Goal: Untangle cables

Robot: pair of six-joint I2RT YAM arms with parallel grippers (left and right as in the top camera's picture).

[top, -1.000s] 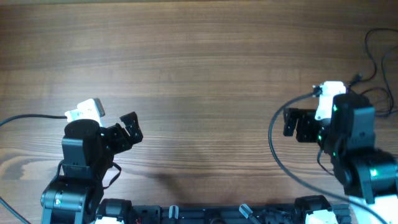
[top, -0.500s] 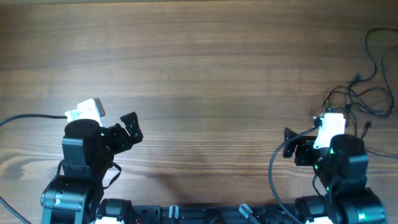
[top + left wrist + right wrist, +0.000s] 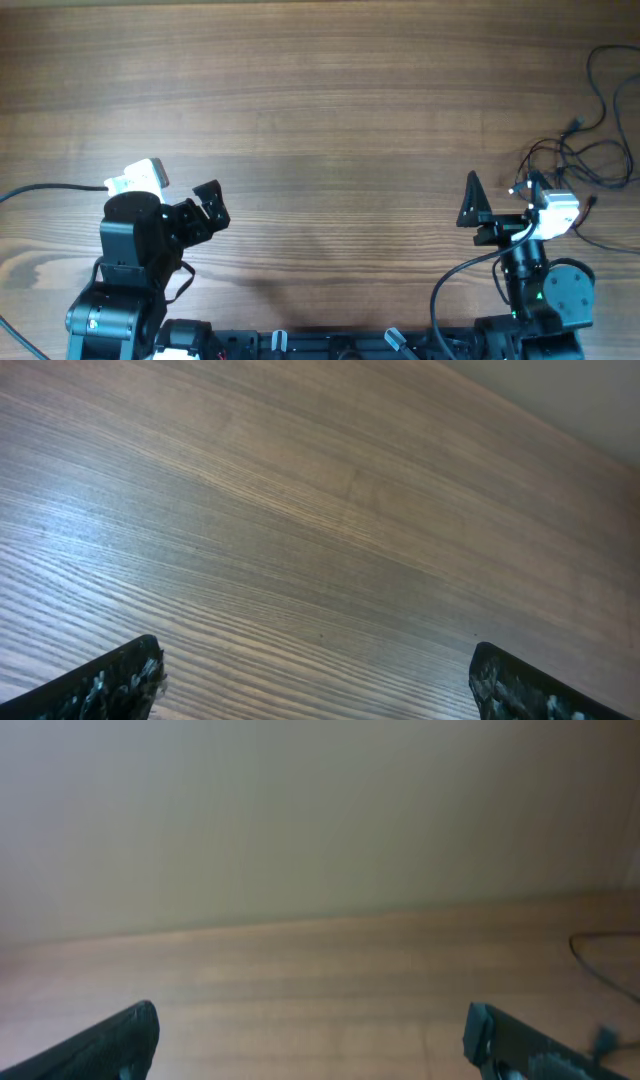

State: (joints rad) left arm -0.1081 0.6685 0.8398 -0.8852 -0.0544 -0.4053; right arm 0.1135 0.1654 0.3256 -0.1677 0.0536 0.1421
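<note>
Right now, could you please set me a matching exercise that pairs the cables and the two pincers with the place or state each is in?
Column one:
1. cables
2. left pincer
3. right pincer

Column two:
A. open, its wrist view showing mostly table
B. open, its wrist view taking in the pale wall
C. loosely tangled at the table's right edge

Pairs: 1-C, 2-A, 3-B.
</note>
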